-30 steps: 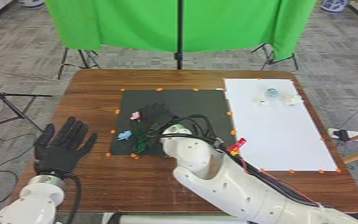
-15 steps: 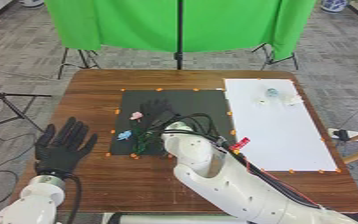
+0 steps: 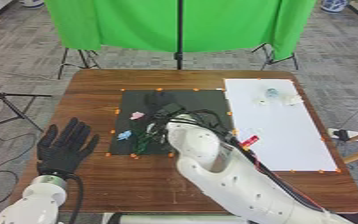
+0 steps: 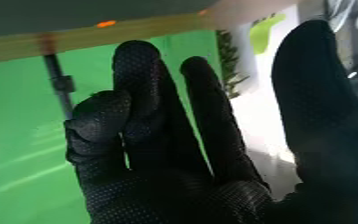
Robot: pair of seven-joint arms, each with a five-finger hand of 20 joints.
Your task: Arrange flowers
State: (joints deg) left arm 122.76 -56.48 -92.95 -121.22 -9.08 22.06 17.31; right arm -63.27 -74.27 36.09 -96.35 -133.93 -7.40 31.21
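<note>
In the head view, a pink flower (image 3: 137, 115) and a blue flower (image 3: 124, 135) lie at the left part of the black mat (image 3: 191, 98), their green stems (image 3: 141, 144) toward its near edge. My right hand (image 3: 161, 102) is over the mat, to the right of the pink flower, apart from it. In the right wrist view my right hand (image 4: 167, 170) has its fingers mostly straight, one bent, with nothing held. My left hand (image 3: 62, 150) hovers open left of the mat. On the white board, a light-blue flower (image 3: 271, 92) lies between white ones (image 3: 262, 101).
The white board (image 3: 278, 135) covers the table's right side, and orange markers edge both it and the mat. A red tag (image 3: 250, 141) hangs from the right arm's cables. A green cloth (image 3: 127, 25) hangs beyond the wooden table (image 3: 95, 95).
My right hand has risen, staying over the mat near the flowers. The left hand has barely moved.
</note>
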